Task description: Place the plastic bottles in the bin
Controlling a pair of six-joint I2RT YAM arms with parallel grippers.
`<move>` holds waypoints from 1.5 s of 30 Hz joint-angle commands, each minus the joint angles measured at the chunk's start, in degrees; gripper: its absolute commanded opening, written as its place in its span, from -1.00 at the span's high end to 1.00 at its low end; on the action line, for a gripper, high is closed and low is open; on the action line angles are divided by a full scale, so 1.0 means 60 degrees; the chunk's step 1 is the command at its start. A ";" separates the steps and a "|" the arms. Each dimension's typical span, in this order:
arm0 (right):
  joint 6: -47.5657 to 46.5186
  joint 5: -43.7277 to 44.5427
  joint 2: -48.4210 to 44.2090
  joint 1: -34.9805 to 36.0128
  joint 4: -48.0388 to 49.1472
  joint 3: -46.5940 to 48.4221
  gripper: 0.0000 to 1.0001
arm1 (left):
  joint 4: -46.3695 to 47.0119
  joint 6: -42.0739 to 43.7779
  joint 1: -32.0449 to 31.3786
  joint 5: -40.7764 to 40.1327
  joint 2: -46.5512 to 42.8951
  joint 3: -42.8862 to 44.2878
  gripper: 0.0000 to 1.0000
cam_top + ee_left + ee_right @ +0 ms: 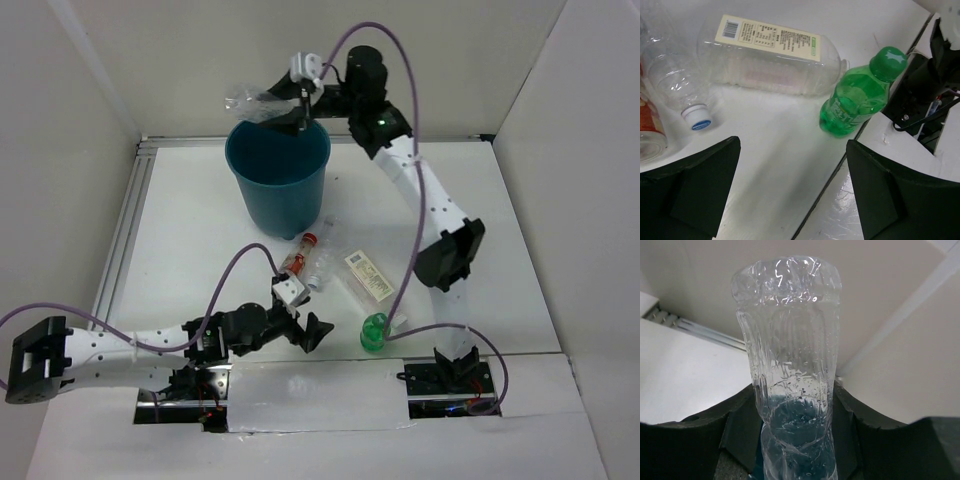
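My right gripper (300,110) is up over the far rim of the bin (285,205), a teal-blue bucket at the back of the table. It is shut on a crumpled clear bottle (255,103) that sticks out to the left above the bin. In the right wrist view this bottle (790,355) stands between both pads (740,430). My left gripper (305,325) is low near the front edge, open and holding nothing (792,190). Ahead of it stand a green bottle (860,95) and a clear labelled bottle (770,55) lying flat.
A clear bottle with a blue cap (677,80) and a red-labelled bottle (650,125) lie left of the labelled one. The right arm's base (925,85) stands to the right of the green bottle (374,332). White walls enclose the table, with a metal rail (125,230) along its left side.
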 commanded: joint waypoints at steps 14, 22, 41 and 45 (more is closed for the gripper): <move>0.3456 0.1473 -0.0218 -0.1910 -0.0123 -0.0840 -1.00 | 0.3808 0.2958 -0.1165 0.0526 0.2775 0.1073 -0.99; 0.1069 0.0664 -0.4042 -0.4562 -0.1900 -0.6609 -1.00 | 0.5360 0.3692 -0.1486 0.0674 0.5323 0.2198 -0.99; -0.1234 -0.0976 -0.8601 -0.7741 -0.4231 -1.2399 -0.86 | 0.3927 0.3851 -0.1487 -0.0424 0.5900 0.3915 1.00; -0.1614 -0.1108 -0.8689 -0.8152 -0.4627 -1.2488 -0.50 | 0.3345 0.4467 -0.1066 -0.0909 0.4188 0.4250 1.00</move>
